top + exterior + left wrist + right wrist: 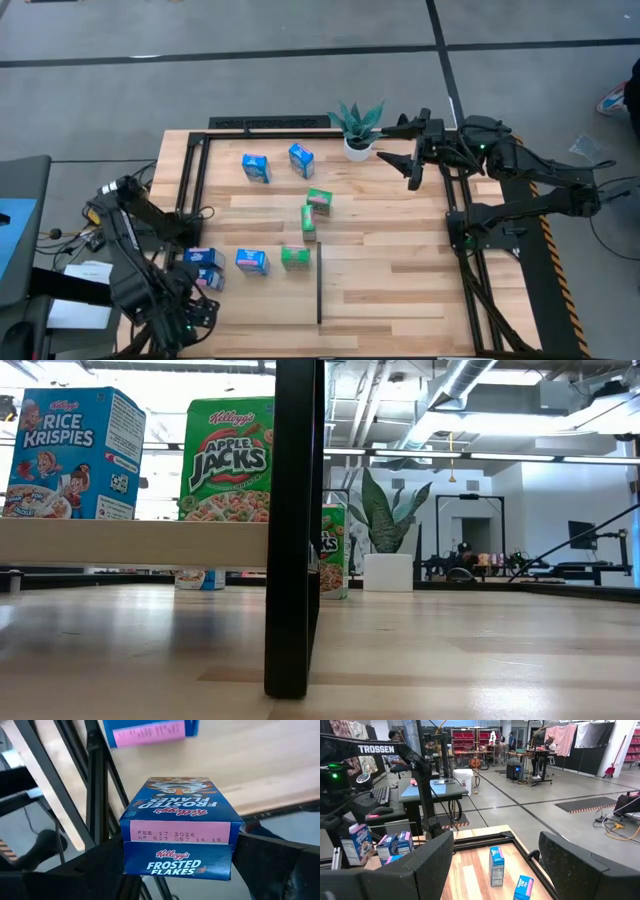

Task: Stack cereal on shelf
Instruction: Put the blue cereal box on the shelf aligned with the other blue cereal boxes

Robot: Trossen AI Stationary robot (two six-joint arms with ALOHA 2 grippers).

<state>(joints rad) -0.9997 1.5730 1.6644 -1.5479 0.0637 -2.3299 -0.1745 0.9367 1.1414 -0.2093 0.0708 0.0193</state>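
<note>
Several small cereal boxes stand on the light-wood shelf (400, 270). Two blue boxes (256, 167) (301, 160) are near the far edge, two green ones (319, 200) (308, 222) in the middle. A near row holds blue (202, 258), blue (252, 262) and green (295, 257). My left gripper (205, 285) (177, 852), at the near left corner, is shut on a blue Frosted Flakes box (177, 827) (208, 278). My right gripper (410, 152) (495, 847) hovers open at the far right, beside the potted plant. In the low view a Rice Krispies box (75, 450) and an Apple Jacks box (228, 460) stand upright. My left gripper pinches the Frosted Flakes box between its two fingers (100, 865), one on each narrow side, at the box's end flap (177, 865) that faces the camera. The box lies lengthwise along the fingers. It is lifted clear of the wood.
A black rail frame (195, 170) edges the plank, and a thin black divider strip (319, 285) (293, 530) stands in the near middle. A potted green plant (358, 128) (388, 550) sits at the far edge next to my right gripper. Bare wood lies toward the right.
</note>
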